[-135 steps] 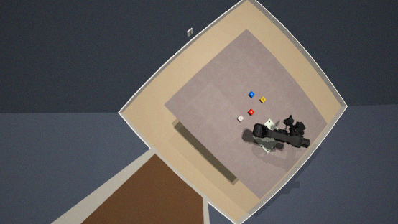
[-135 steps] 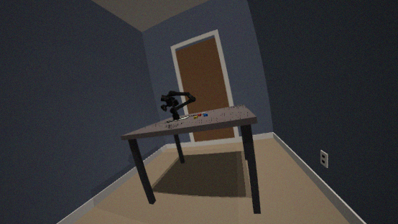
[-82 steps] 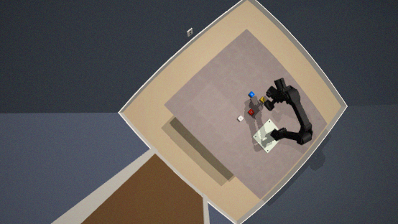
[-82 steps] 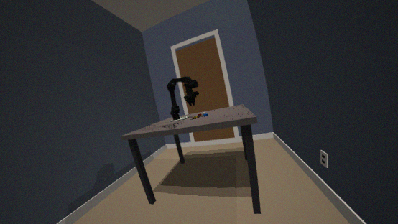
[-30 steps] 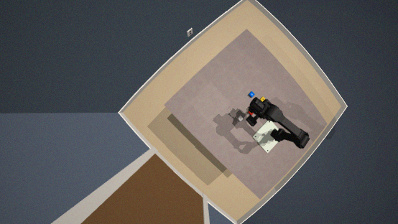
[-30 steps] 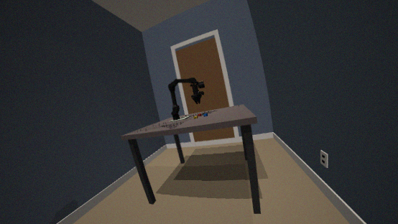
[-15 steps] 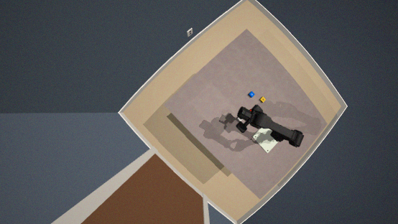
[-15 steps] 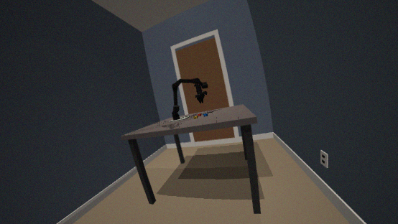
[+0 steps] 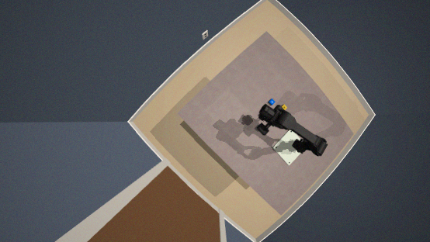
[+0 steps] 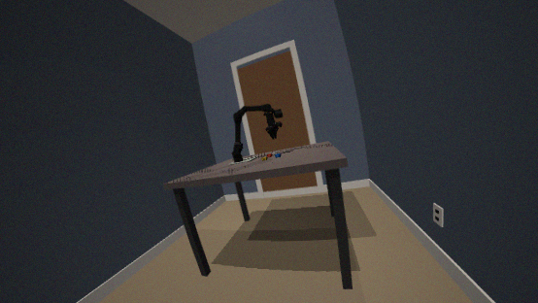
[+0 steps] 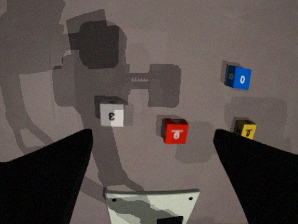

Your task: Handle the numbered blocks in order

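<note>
Dark blue walls stand around a table (image 9: 233, 89) (image 10: 311, 155) (image 11: 200, 25). Going left to right in the outside view, a black robot arm (image 10: 238, 128) stands up from a pale plate (image 9: 289, 159) (image 10: 243, 160) (image 11: 185, 195) and bends over the table. Its gripper (image 9: 271, 119) (image 10: 273, 137) (image 11: 156, 136) points down, high above the top, with its fingers spread wide and nothing in between. Behind is a brown door (image 10: 264, 87), and far right is a wall socket (image 9: 205, 35) (image 10: 438, 215).

Now left to right in the wrist view: first a white block (image 11: 112, 115) with an upside-down 3. Next is a red block (image 10: 269, 155) (image 11: 175, 131); its number has a line by it, but I can't tell which number. Last come two at the right: a blue block (image 9: 272, 101) (image 10: 278, 155) (image 11: 239, 78) with a 0, and under it in the view, a yellow block (image 9: 284, 107) (image 10: 264, 158) (image 11: 246, 129), partly hidden by a finger, its number too hard to read. All four sit apart on the table.
</note>
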### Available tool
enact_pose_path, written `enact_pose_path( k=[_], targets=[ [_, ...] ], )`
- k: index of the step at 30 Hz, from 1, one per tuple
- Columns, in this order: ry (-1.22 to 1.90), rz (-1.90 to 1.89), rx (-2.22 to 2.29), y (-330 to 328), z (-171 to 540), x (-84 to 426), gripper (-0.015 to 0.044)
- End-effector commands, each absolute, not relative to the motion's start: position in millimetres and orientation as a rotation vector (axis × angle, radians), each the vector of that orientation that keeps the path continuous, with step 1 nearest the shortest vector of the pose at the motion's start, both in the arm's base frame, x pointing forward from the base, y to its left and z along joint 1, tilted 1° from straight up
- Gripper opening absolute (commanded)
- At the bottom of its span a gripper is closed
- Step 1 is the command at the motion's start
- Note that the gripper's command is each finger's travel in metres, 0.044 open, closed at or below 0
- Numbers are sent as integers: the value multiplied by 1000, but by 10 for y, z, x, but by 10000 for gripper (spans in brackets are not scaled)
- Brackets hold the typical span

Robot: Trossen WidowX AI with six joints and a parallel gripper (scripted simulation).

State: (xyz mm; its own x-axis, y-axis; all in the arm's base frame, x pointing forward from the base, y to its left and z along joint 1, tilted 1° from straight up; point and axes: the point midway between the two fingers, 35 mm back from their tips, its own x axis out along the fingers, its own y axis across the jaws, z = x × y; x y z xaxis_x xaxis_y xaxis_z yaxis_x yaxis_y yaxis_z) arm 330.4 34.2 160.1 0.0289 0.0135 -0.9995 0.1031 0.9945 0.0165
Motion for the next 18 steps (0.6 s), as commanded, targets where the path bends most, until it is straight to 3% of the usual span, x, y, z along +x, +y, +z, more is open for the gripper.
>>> enact_pose_path(
  k=[1, 6, 18],
  targets=[
    [1547, -91, 102, -280, 1583, 3459, 400],
    [1547, -96, 96, -1066, 1574, 3493, 400],
    [1547, -97, 96, -1097, 1573, 3490, 400]
  ],
)
